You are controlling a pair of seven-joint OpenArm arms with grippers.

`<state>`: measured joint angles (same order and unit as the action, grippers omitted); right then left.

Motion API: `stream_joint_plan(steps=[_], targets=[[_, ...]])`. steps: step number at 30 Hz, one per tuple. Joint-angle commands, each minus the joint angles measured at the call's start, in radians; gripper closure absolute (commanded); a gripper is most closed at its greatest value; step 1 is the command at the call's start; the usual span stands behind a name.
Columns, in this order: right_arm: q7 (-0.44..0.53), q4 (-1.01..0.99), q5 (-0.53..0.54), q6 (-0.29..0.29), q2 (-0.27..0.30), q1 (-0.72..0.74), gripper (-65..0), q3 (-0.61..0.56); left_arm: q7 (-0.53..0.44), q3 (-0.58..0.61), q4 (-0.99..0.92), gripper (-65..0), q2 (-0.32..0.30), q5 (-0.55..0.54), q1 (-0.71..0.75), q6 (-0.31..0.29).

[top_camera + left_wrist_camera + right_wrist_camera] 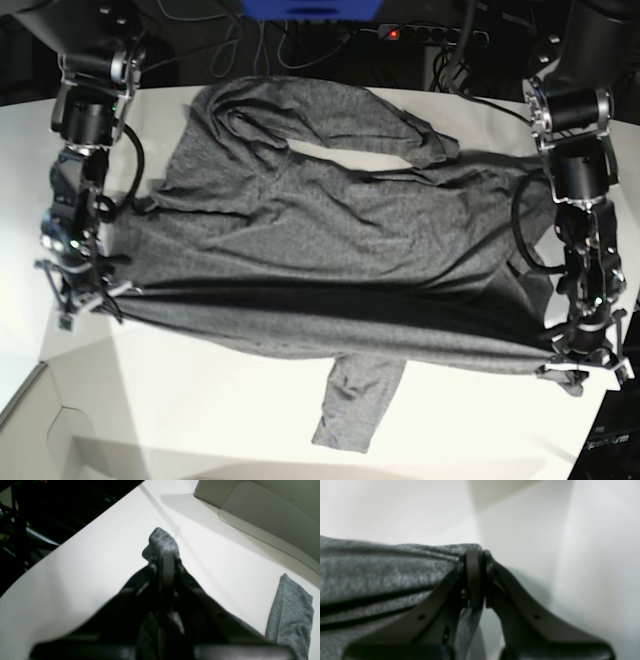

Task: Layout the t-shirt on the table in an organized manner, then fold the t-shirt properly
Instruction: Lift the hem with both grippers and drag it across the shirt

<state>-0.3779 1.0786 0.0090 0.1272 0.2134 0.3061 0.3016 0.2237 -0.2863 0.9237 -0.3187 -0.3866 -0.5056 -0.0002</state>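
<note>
The dark heather-grey t-shirt (pixel 330 230) lies spread across the white table (pixel 200 420). One long sleeve (pixel 360 400) trails toward the near edge and the other (pixel 330 115) is folded over at the far side. My left gripper (pixel 562 362) is shut on the shirt's edge at the right. In the left wrist view the gripper (pixel 163 552) pinches a tuft of grey cloth (pixel 161 540). My right gripper (pixel 108 290) is shut on the same edge at the left, and its wrist view shows it (pixel 477 555) clamped on the cloth (pixel 382 572). The held edge is stretched taut between them with a dark shadow beneath.
A white box-like piece (pixel 40 420) sits at the near left corner of the table. A pale panel (pixel 262 510) stands beyond the left gripper. A sleeve cuff (pixel 290 610) lies to its right. Cables and a power strip (pixel 420 35) run behind the table.
</note>
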Motion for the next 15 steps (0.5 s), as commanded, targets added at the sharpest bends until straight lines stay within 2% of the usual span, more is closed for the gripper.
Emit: stream_joint_plan(steps=[1, 8, 15], targets=[[0.021, 0.021, -0.007, -0.011, 0.027, 0.021, 0.0, 0.029, -0.042, -0.004, 0.019, -0.2, -0.023, 0.002, -0.046, 0.002], [0.021, 0.067, -0.005, -0.01, 0.025, 0.017, 0.0, 0.112, -0.04, -0.006, 0.039, -0.2, -0.041, 0.001, -0.072, 0.002], [0.02, 0.168, -0.008, -0.007, -0.015, -0.028, 0.0, 0.112, -0.037, -0.004, 0.062, -0.2, -0.032, 0.001, -0.071, 0.002]])
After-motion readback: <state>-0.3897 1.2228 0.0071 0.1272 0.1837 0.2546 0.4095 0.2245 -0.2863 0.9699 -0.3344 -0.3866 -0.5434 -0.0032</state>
